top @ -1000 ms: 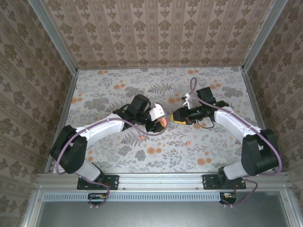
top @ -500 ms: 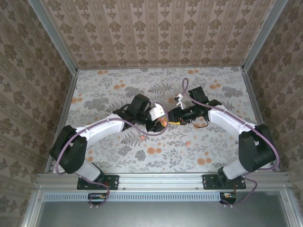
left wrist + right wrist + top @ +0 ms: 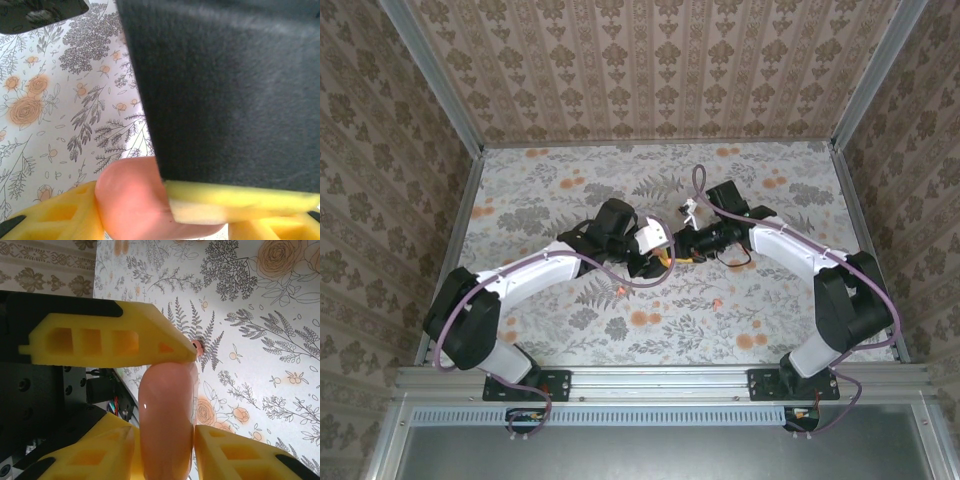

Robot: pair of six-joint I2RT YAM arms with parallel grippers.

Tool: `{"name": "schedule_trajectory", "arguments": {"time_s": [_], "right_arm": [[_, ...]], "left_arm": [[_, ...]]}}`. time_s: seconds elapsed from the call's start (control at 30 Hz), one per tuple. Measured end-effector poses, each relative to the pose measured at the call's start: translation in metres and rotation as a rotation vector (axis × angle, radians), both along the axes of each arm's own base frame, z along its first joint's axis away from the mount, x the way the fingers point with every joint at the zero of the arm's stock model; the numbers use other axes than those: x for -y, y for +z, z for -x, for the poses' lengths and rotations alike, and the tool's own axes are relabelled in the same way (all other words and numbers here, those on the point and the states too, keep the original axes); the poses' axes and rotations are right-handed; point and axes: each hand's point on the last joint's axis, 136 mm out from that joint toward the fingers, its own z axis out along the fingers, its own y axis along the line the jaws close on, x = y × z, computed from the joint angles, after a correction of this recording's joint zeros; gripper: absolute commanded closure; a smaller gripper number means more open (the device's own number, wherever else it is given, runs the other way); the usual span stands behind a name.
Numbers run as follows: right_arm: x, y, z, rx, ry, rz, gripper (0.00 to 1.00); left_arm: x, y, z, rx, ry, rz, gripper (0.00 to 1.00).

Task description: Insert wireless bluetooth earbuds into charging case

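The salmon-pink charging case (image 3: 131, 200) hangs above the middle of the table (image 3: 550, 200), with my left gripper (image 3: 661, 258) shut on it. In the left wrist view its yellow fingers (image 3: 60, 215) press the case from both sides. My right gripper (image 3: 678, 247) has come in from the right. In the right wrist view its two yellow fingertips (image 3: 235, 452) touch the case (image 3: 167, 405) on either side. One coral earbud (image 3: 623, 291) lies on the cloth in front of the left arm, a second earbud (image 3: 717, 300) in front of the right arm. A coral nub (image 3: 198, 346) peeks past the left finger's tip.
The floral cloth carries flat orange flower prints (image 3: 645, 319). Patterned walls and metal rails (image 3: 455, 240) close the table in on three sides. Both forearms meet over the centre, with a purple cable (image 3: 700, 180) looping above the right wrist.
My right gripper has slid left up to the left gripper, and its jaws have narrowed onto the case. The left arm and both earbuds have stayed put.
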Motion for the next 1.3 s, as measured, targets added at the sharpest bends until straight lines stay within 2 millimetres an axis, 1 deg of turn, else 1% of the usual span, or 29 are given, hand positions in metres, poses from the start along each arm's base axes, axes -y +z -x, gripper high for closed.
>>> {"name": "schedule_trajectory", "arguments": {"time_s": [0.07,0.13,0.23,0.27,0.33,0.43,0.47,0.53,0.57,0.6,0.63,0.73,0.83,0.97,1.07,1.17,1.3], "right_arm": [[-0.001,0.000,0.000,0.004,0.004,0.006,0.64],[-0.002,0.000,0.001,0.008,0.008,0.010,0.69],[-0.002,0.000,0.001,0.012,0.015,0.014,0.72],[-0.002,0.001,0.001,0.015,0.017,0.015,0.72],[-0.003,0.001,0.001,0.020,0.023,0.019,0.74],[-0.002,0.002,0.001,0.034,0.029,0.031,0.78],[-0.001,0.002,0.000,0.042,0.030,0.036,0.78],[-0.001,0.002,0.000,0.054,0.036,0.046,0.82],[0.000,0.003,0.001,0.066,0.038,0.051,0.83],[0.001,0.004,0.001,0.082,0.040,0.061,0.83],[0.004,0.006,0.002,0.100,0.044,0.074,0.83],[0.011,0.010,0.002,0.167,0.053,0.112,0.84],[0.018,0.017,0.003,0.262,0.083,0.145,0.86],[0.025,0.028,0.008,0.434,0.172,0.171,0.88],[0.030,0.035,0.018,0.571,0.275,0.185,0.88],[0.035,0.042,0.027,0.712,0.391,0.197,0.89],[0.040,0.043,0.040,0.861,0.554,0.210,0.89]], "left_arm": [[0.000,0.002,0.000,0.005,0.000,0.005,0.62],[0.000,0.005,0.001,0.010,-0.002,0.009,0.62],[0.000,0.005,0.001,0.012,0.002,0.005,0.61],[0.000,0.005,0.001,0.012,0.005,0.004,0.60],[-0.001,0.005,0.001,0.012,0.005,0.003,0.54],[-0.001,0.005,0.001,0.013,0.007,0.001,0.49],[-0.001,0.005,0.001,0.013,0.008,0.001,0.46],[-0.001,0.005,0.001,0.013,0.009,0.001,0.32],[-0.001,0.005,0.001,0.010,0.010,0.003,0.26],[0.000,0.006,0.001,0.005,0.012,0.006,0.17],[-0.001,0.007,0.001,0.002,0.016,0.011,0.13],[-0.003,0.010,-0.004,-0.012,0.037,0.021,0.12],[-0.007,0.016,-0.007,-0.017,0.040,0.045,0.12],[-0.011,0.033,-0.004,-0.043,0.001,0.112,0.14],[-0.015,0.040,0.005,-0.064,-0.064,0.149,0.16],[-0.016,0.045,0.021,-0.077,-0.152,0.171,0.19],[-0.019,0.053,0.038,-0.050,-0.247,0.186,0.23]]}}
